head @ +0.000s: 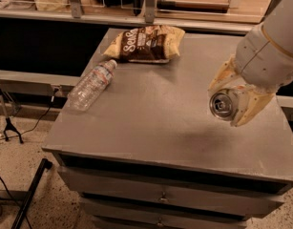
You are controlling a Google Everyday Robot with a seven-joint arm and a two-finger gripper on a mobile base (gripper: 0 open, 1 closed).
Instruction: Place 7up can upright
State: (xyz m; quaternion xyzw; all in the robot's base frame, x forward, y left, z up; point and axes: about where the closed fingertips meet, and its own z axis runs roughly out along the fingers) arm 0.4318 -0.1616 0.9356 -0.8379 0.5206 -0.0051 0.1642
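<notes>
Roughly centred and seen from above is a grey bench point(151, 113) with drawers point(160, 197) under its front edge. Over the bench's right side, a large white robot arm point(275, 42) reaches in from the upper right corner. Its jaws hang just above the bench's right-hand surface, towards the front. They are closed around a 7up can point(222, 104), with one cream-coloured finger point(248, 109) pressed against each side of it. The can is held clear of the bench top, not resting on it. It is tipped over rather than upright, and its silver pull-tab end faces the camera. A faint dark shadow point(203, 140) lies on the bench below and slightly left of the can.

Along the bench's left edge, a clear plastic water bottle point(91, 85) lies on its side, its cap pointing towards the back of the bench. At the back of the bench, near the middle, a brown and cream snack bag point(146, 43) lies flat. Both are well apart from the can. Left of the bench, speckled floor shows, with dark cables point(22, 132) and a black pole point(29, 194).
</notes>
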